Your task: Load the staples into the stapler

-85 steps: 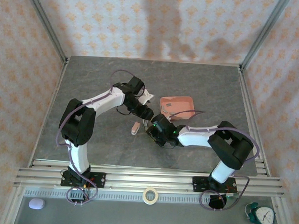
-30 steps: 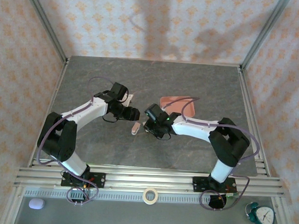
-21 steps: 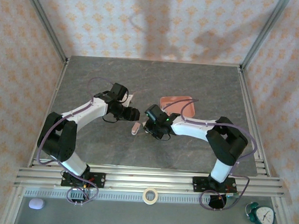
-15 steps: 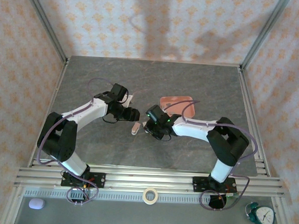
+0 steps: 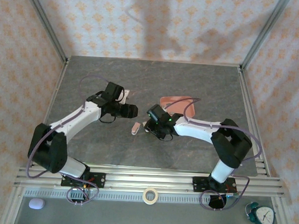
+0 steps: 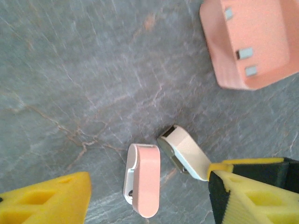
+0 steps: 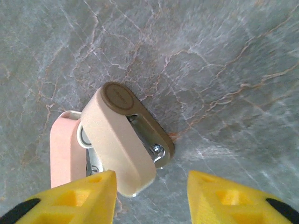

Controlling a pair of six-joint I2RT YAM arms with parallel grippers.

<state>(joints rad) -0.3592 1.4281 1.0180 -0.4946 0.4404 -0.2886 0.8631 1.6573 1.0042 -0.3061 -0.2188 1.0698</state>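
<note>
Grey veined worktop (image 5: 200, 79), carrying every item listed

Two staplers: centre of the overhead frame, lying flat on the worktop and closed. The pale pink one (image 6: 144, 184) sits at lower centre of the left wrist view. The cream one (image 6: 184, 151) is angled away to the right of that, with bright metal showing along its edge

Tray (image 6: 271, 37): pink, shallow, upper right corner of the left wrist view, well apart from the staplers

Staples (image 6: 246, 52): three small grey strips lying apart inside the tray

Left tool (image 6: 149, 186): yellow fingers at the two lower corners of its own view, spread wide, pinching nothing, hanging above the staplers. In the overhead frame it is just up and left of the staplers

Right tool (image 7: 150, 179): fingers spread at the bottom of its own view. The cream stapler's near end lies between them, just beside the left-of-frame finger with a clear gap to the other, so nothing is pinched. In the overhead frame it is just right of the staplers
</note>
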